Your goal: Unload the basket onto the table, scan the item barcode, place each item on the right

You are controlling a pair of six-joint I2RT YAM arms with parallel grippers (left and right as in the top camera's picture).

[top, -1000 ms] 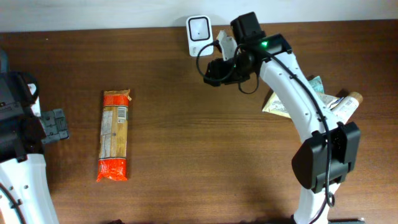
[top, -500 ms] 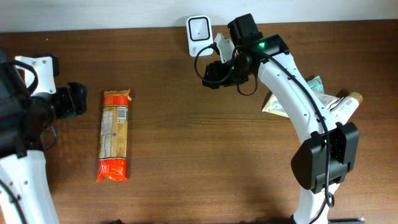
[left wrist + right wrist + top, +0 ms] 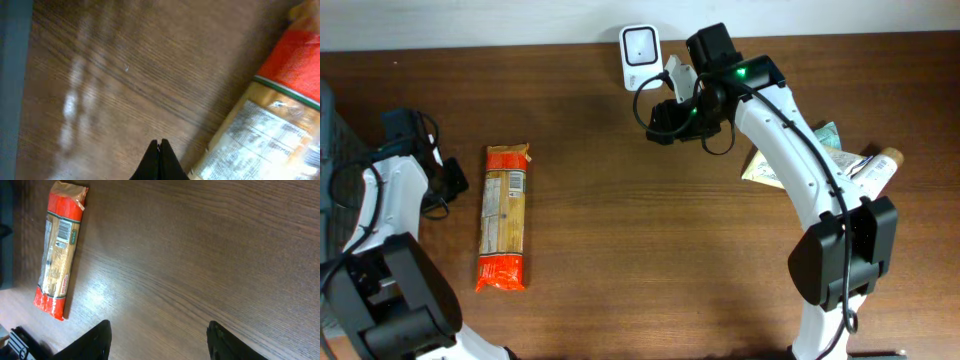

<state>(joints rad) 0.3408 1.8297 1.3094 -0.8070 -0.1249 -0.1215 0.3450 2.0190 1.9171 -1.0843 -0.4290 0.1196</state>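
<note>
The item is a long pasta packet point(image 3: 504, 218) with red ends and a printed label, lying lengthwise on the wooden table point(image 3: 620, 240). My left gripper point(image 3: 455, 178) hovers just left of its upper end. In the left wrist view the left gripper point(image 3: 160, 144) is shut on nothing, tips pressed together, with the packet point(image 3: 270, 125) to the right. My right gripper point(image 3: 660, 120) hangs open and empty below the white scanner point(image 3: 639, 45) at the back edge. The right wrist view shows its fingers point(image 3: 102, 332) wide apart and the packet point(image 3: 60, 247) far off, a barcode point(image 3: 64, 230) on top.
Several other packets point(image 3: 820, 150) and a bottle point(image 3: 880, 165) lie at the right behind the right arm. A blue-grey bin edge point(image 3: 12, 75) runs along the left side of the table. A black cable point(image 3: 650, 85) loops near the scanner.
The left arm has swung in from the left edge toward the packet's upper end, and its jaws have gone from wide open to shut. The right arm barely shifted.
</note>
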